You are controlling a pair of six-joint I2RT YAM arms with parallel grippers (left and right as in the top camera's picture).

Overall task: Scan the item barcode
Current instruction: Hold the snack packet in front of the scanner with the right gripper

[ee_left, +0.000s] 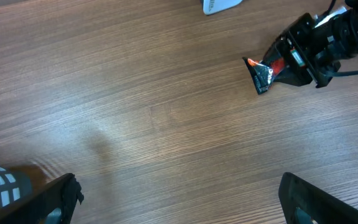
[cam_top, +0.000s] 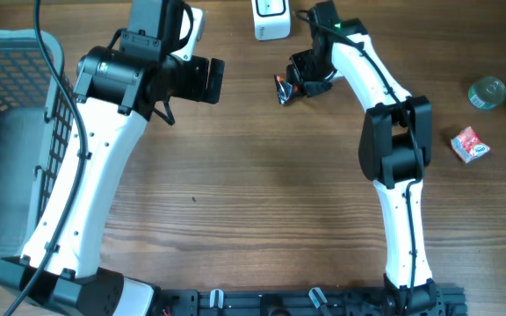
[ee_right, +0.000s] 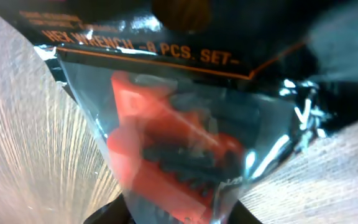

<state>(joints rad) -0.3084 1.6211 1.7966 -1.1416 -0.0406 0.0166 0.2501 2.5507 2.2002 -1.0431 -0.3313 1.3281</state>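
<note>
Grasping is the step in hand: the right fingers (ee_left: 291,59) are clamped on the wrench pack (ee_left: 263,74) at the far side of the counter (cam_top: 262,193), near the scanner (cam_top: 271,19). The left fingers (ee_left: 309,199) stand apart, empty. Next, the pack's barcode probably needs turning toward the scanner.

I see the hex wrench pack (ee_right: 179,143): a clear crinkled bag with a black header card reading "HEX WRENCH – 8 PCS. SET" and a red holder of dark keys inside. It's at the far middle of the worktop (cam_top: 235,175), pinched in the right tool (cam_top: 297,86), header end sticking out.
</note>
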